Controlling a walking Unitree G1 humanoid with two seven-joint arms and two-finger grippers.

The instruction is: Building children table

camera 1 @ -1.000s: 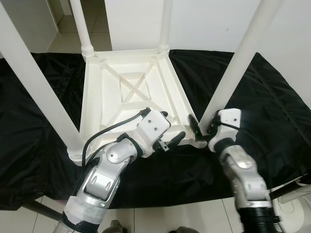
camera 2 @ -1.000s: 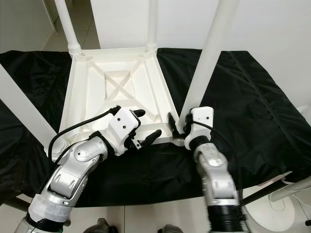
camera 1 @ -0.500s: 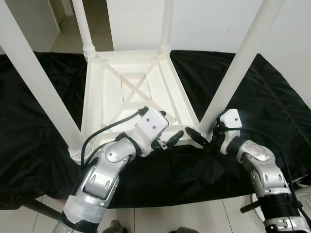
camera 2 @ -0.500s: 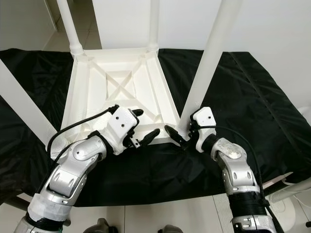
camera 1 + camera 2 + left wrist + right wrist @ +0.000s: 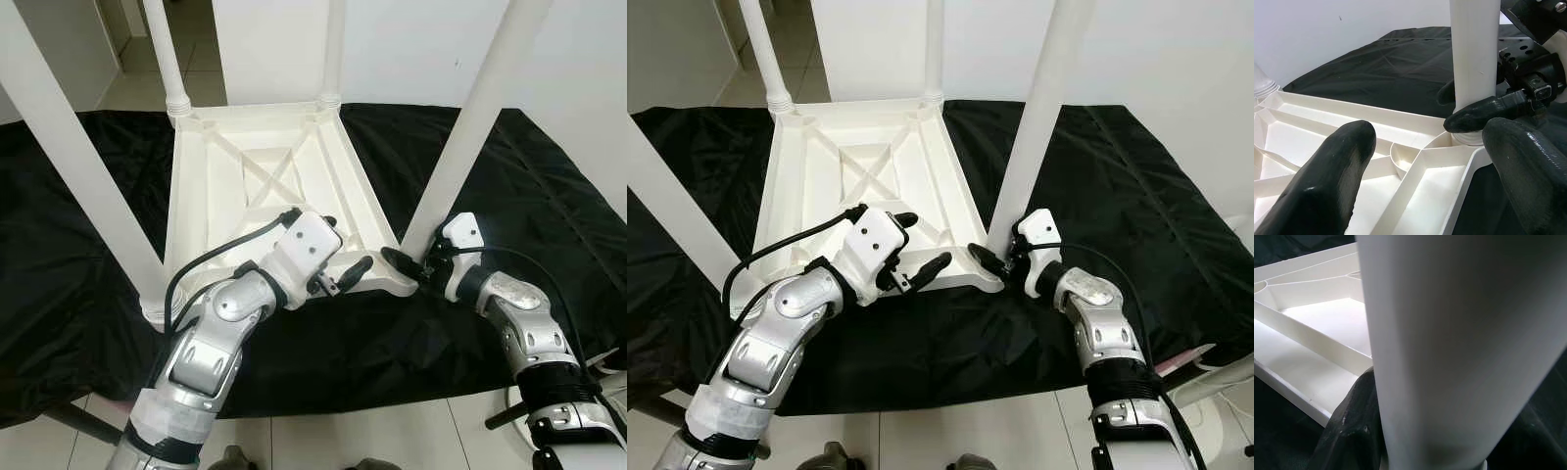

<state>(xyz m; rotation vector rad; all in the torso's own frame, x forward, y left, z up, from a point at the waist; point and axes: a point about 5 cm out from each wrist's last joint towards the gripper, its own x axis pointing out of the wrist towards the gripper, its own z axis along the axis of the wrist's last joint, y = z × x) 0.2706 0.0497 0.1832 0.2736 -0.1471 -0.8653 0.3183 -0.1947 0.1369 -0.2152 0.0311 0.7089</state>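
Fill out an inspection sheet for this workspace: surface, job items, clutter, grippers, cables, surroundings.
Surface: black cloth spread under the work, wrinkled.
Job's things: white tabletop lying upside down, ribbed underside up; four white legs standing up from its corners, including the near-right leg.
Clutter: nothing seen.
Grippers: left gripper open, over the tabletop's near edge, holding nothing. Right gripper at the base of the near-right leg, one finger on each side of it; whether it is clamped tight cannot be told.
Cables: black cable looping along the left arm; thin black cable on the right arm.
Surroundings: white wall behind, tiled floor in front.
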